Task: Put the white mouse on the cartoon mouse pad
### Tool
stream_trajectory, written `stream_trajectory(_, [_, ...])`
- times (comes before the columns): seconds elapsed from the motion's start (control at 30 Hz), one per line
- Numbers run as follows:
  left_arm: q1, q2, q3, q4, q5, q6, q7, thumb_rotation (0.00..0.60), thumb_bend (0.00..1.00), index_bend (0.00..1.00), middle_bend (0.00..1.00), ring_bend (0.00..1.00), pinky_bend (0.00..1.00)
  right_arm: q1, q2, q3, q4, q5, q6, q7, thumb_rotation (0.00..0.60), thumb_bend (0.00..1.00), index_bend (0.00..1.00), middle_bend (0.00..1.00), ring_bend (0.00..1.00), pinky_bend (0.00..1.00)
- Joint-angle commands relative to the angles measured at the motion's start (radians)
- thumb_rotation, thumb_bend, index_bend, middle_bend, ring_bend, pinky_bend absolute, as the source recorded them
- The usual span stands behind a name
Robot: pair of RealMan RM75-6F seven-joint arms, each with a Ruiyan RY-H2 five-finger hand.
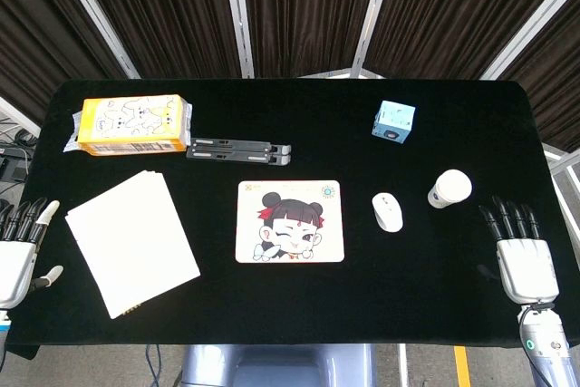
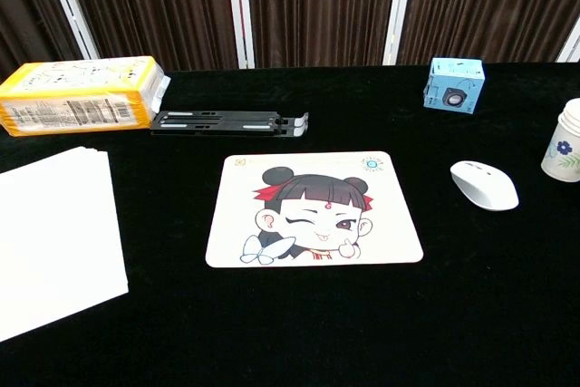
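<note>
The white mouse (image 1: pixel 388 211) (image 2: pixel 485 185) lies on the black table, a short way right of the cartoon mouse pad (image 1: pixel 290 221) (image 2: pixel 313 209), which shows a winking girl and has nothing on it. My right hand (image 1: pixel 519 246) hovers near the table's right front corner, fingers straight and apart, holding nothing, well right of the mouse. At the left edge my left hand (image 1: pixel 20 244) also hovers with fingers spread and nothing in it. The chest view shows neither hand.
A paper cup (image 1: pixel 449 188) (image 2: pixel 565 141) stands just right of the mouse. A blue cube (image 1: pixel 395 120) (image 2: pixel 453 84) sits at the back right. A black folding stand (image 1: pixel 239 149) (image 2: pixel 228 121), a yellow packet (image 1: pixel 131 125) (image 2: pixel 77 93) and a white paper stack (image 1: pixel 131 240) (image 2: pixel 54 235) occupy the left.
</note>
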Motion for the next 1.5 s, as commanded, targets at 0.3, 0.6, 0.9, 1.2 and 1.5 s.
stream_trajectory(0.3, [-0.002,-0.003,-0.006,0.007,-0.003,0.004,-0.012,0.6,0.15,0.0,0.0,0.0,0.0,0.001,0.002,0.002,-0.012,0.01,-0.003,0.0,0.6,0.0,0.09,0.0,0.0,0.0])
stream_trajectory(0.6, [-0.004,-0.004,-0.007,0.014,-0.003,0.003,-0.023,0.6,0.15,0.0,0.0,0.0,0.0,0.003,-0.006,0.0,-0.007,-0.004,0.003,0.023,0.6,0.0,0.09,0.0,0.0,0.0])
stream_trajectory(0.9, [-0.001,-0.002,-0.006,0.01,-0.001,0.007,-0.025,0.6,0.16,0.0,0.0,0.0,0.0,0.001,-0.008,-0.002,-0.005,-0.012,0.008,0.049,0.6,0.0,0.09,0.0,0.0,0.0])
stream_trajectory(1.2, [0.0,-0.004,-0.006,0.011,0.002,0.013,-0.029,0.6,0.15,0.0,0.0,0.0,0.0,0.002,-0.005,-0.006,-0.013,-0.009,-0.002,0.055,0.6,0.0,0.11,0.0,0.0,0.0])
stream_trajectory(1.5, [0.0,-0.004,-0.005,0.01,0.002,0.013,-0.028,0.6,0.15,0.0,0.0,0.0,0.0,0.012,-0.014,0.0,-0.019,-0.036,0.01,0.063,0.6,0.0,0.23,0.14,0.0,0.0])
